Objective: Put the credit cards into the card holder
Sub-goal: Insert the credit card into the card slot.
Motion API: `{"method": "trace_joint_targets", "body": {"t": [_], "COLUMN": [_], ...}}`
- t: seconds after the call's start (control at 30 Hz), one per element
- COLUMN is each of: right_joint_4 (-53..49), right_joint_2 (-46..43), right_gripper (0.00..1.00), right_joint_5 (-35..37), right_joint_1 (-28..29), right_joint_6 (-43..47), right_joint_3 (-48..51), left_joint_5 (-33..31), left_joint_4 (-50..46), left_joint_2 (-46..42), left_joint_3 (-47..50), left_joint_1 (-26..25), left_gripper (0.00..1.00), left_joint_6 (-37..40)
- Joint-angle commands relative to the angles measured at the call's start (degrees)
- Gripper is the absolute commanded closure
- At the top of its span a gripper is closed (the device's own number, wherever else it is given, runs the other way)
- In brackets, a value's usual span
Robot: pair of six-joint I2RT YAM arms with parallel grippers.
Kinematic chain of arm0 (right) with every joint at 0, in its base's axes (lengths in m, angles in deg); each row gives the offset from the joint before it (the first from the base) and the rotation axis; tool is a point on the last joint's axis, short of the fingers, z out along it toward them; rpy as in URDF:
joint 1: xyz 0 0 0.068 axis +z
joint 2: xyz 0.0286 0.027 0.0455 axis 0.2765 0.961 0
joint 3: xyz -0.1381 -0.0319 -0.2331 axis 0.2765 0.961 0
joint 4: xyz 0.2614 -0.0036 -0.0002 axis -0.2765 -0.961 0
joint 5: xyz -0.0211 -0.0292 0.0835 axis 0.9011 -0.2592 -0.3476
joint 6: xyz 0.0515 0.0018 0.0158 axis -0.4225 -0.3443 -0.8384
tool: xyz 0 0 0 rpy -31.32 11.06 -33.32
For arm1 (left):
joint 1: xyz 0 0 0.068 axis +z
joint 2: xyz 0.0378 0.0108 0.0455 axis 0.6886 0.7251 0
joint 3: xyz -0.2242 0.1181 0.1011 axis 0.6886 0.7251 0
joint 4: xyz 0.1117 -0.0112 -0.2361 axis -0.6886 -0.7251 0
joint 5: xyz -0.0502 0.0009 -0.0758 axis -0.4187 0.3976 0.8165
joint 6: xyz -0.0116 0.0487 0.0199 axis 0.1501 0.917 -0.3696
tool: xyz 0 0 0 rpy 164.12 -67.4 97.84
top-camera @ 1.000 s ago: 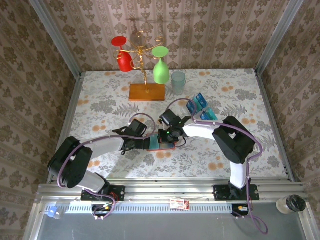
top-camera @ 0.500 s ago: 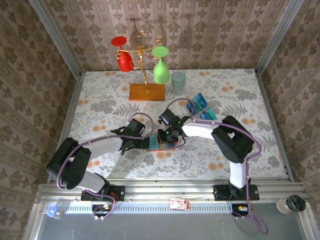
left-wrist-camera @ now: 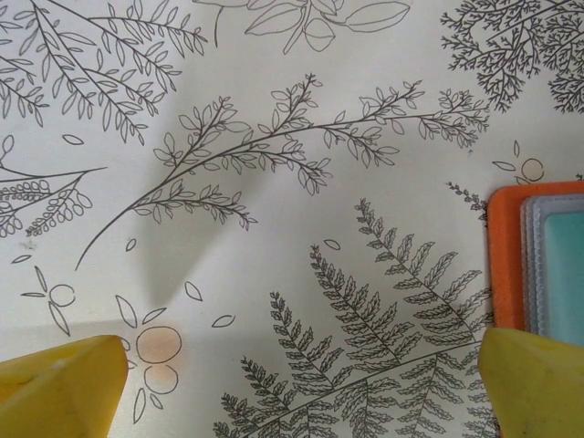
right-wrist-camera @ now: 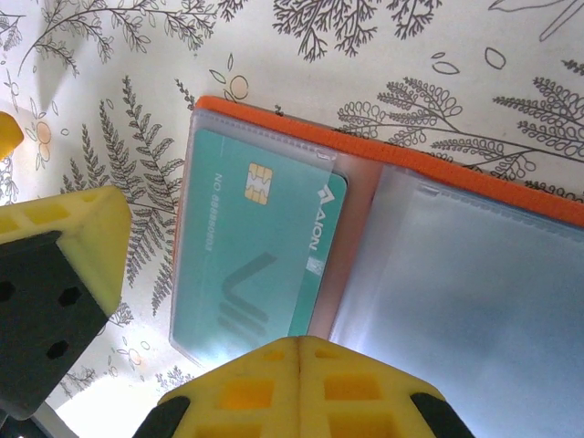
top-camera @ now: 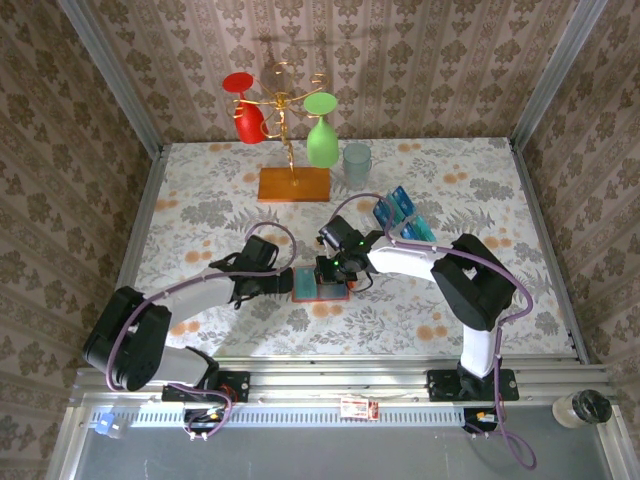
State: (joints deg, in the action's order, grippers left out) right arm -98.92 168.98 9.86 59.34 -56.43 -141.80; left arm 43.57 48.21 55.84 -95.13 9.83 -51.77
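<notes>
The card holder [top-camera: 330, 290] lies open on the floral table, its rim orange and its pockets clear. A teal credit card [right-wrist-camera: 255, 265] sits inside its left pocket, chip showing. My right gripper [right-wrist-camera: 299, 351] hovers shut just above the holder's middle fold [right-wrist-camera: 356, 246], with nothing between its fingers. My left gripper [left-wrist-camera: 301, 392] stands wide open over bare cloth just left of the holder, whose orange edge [left-wrist-camera: 506, 255] shows at the right. One left fingertip [right-wrist-camera: 55, 274] appears beside the holder. More blue and teal credit cards [top-camera: 400, 215] lie at the back right.
A wooden stand base [top-camera: 293, 183] with a gold rack carries a red glass [top-camera: 245, 105] and a green glass [top-camera: 320, 135] at the back. A pale teal cup [top-camera: 357, 165] stands beside it. Metal rails border the table on both sides.
My left gripper has moved slightly to the left, beside the card holder. The right gripper has stayed over the holder.
</notes>
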Motion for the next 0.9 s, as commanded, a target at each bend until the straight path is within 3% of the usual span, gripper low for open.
{"method": "trace_joint_targets", "body": {"t": [0.0, 0.37, 0.87], "right_joint_4": [-0.6, 0.6, -0.1], "right_joint_2": [0.1, 2.1, -4.1], "right_gripper": [0.99, 0.99, 0.97], "right_joint_5": [-0.6, -2.1, -1.6], "right_joint_1": [0.2, 0.2, -2.3], "right_joint_6": [0.8, -0.1, 1.6], "right_joint_3": [0.3, -0.5, 2.0], "left_joint_5": [-0.2, 0.2, -1.6], "left_joint_4": [-1.1, -0.6, -7.1], "left_joint_2": [-0.8, -0.6, -4.5], "left_joint_3": [0.8, 0.9, -3.0], "left_joint_1": [0.1, 0.0, -1.5], "left_gripper": [0.00, 0.00, 0.00], "left_joint_6": [-0.7, -0.4, -2.7]}}
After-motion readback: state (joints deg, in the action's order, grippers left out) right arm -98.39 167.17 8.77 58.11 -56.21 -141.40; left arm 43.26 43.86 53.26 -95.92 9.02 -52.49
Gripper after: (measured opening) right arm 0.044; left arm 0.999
